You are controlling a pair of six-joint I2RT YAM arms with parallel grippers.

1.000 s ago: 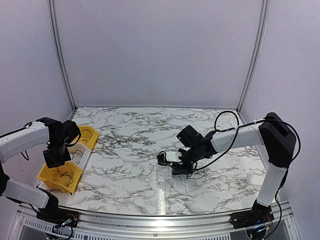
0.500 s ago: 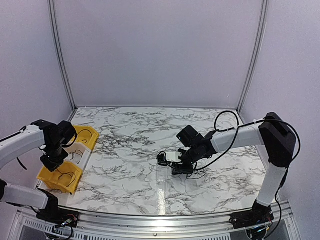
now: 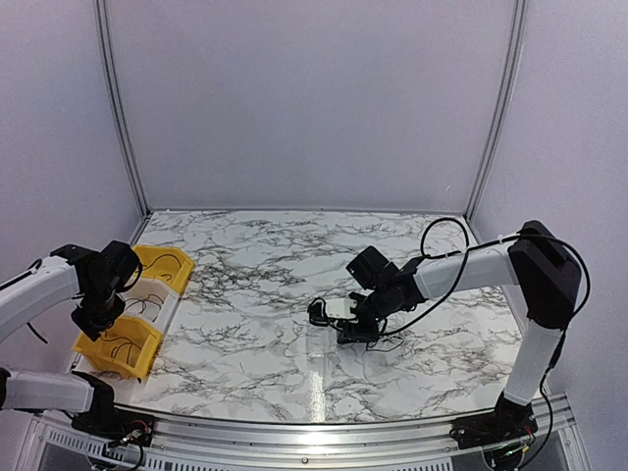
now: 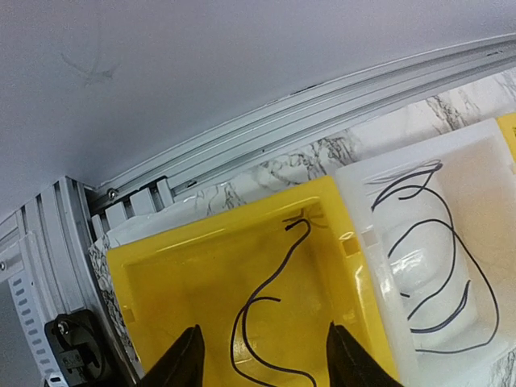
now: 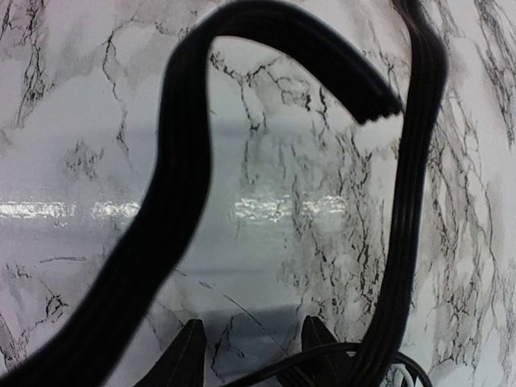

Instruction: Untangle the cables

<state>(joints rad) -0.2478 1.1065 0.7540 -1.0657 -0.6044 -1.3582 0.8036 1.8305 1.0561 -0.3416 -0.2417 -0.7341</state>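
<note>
Several cables (image 3: 317,313) lie clumped on the table (image 3: 245,343) under the right gripper (image 5: 254,347), whose fingers stand apart; we cannot tell whether it grips. Single strands (image 4: 454,258) lie in the yellow bin (image 4: 161,282) and white bin (image 4: 492,153), beneath the empty, parted left gripper (image 4: 262,363).

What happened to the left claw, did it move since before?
Yes. In the top view the left gripper has slid left, toward the outer edge of the near yellow bin, which stayed put.

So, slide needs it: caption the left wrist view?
Open left gripper over a yellow bin and white bin holding loose black cables.
</note>
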